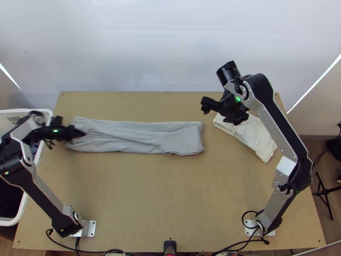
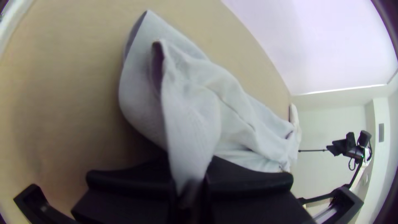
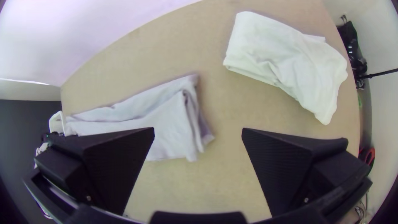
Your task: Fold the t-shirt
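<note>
The left pincer (image 1: 82, 133) is clamped on the left end of the grey t-shirt (image 1: 140, 137), which lies folded into 1 long, narrow strip across the left and middle of the tabletop (image 1: 170, 192), its fabric rising between the 2 black fingers (image 2: 248, 178) in the left wrist view. The right pincer (image 1: 217, 114) has its 2 fingers wide apart with nothing between them, held above the tabletop between the strip's right end and a folded white cloth (image 1: 260, 138), while a white basket (image 1: 47, 112) stands at the left edge.
</note>
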Robot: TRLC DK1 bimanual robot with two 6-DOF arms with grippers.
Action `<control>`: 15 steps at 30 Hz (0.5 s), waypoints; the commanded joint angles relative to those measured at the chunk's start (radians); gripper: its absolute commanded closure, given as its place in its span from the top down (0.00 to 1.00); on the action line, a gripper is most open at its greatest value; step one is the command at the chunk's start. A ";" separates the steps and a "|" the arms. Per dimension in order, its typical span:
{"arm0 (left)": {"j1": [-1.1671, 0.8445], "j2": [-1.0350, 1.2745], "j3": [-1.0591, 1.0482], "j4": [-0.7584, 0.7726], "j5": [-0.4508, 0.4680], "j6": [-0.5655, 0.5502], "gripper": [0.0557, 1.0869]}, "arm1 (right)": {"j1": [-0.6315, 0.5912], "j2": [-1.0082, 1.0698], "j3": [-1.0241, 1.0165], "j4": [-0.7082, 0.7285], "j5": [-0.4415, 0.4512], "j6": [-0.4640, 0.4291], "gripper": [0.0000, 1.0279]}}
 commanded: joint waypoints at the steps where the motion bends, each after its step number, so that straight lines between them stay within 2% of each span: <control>1: 0.158 -0.037 0.076 -0.048 -0.036 -0.007 0.03 | -0.027 -0.021 -0.033 0.005 0.000 -0.009 0.95; 8: 0.204 -0.077 0.266 -0.293 -0.036 0.013 0.03 | -0.024 -0.023 -0.064 0.026 0.000 -0.009 0.95; 12: 0.091 -0.162 0.275 -0.339 -0.040 0.003 0.03 | -0.024 -0.024 -0.062 0.030 0.000 -0.009 0.95; 15: -0.009 -0.175 0.338 -0.428 -0.040 -0.016 0.03 | -0.024 -0.033 -0.062 0.030 0.000 -0.009 0.95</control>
